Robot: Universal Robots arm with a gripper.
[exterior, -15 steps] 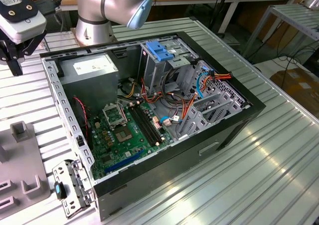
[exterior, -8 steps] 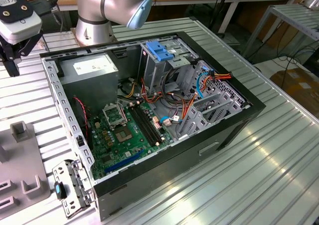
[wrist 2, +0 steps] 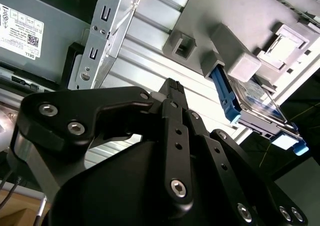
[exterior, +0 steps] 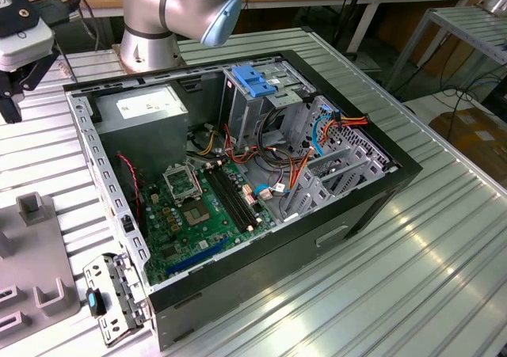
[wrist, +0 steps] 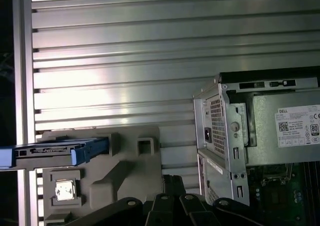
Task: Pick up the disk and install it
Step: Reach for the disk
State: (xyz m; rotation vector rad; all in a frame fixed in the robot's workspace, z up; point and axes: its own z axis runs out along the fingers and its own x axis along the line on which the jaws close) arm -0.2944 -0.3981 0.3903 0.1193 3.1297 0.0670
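The disk (wrist 2: pixel 256 101) stands on edge in a slot of a grey holder block (wrist 2: pixel 235 15), with blue rails along its sides. In the first wrist view the disk (wrist: pixel 55 151) appears edge-on, a thin grey slab with blue ends. My gripper (wrist 2: pixel 172 85) is shut with nothing between its black fingers. It hangs over the ribbed metal table between the holder and the open computer case, well short of the disk. Its fingertip ends also rise from the picture's edge in the first wrist view as gripper (wrist: pixel 173 180).
The open computer case (exterior: pixel 238 175) lies on the ribbed table (exterior: pixel 428 278), holding a grey power supply box (exterior: pixel 149 108), a green board and a grey cage with a blue top (exterior: pixel 255 84). The arm's base (exterior: pixel 150 24) stands behind it. The holder block (exterior: pixel 36 254) sits at the exterior view's left.
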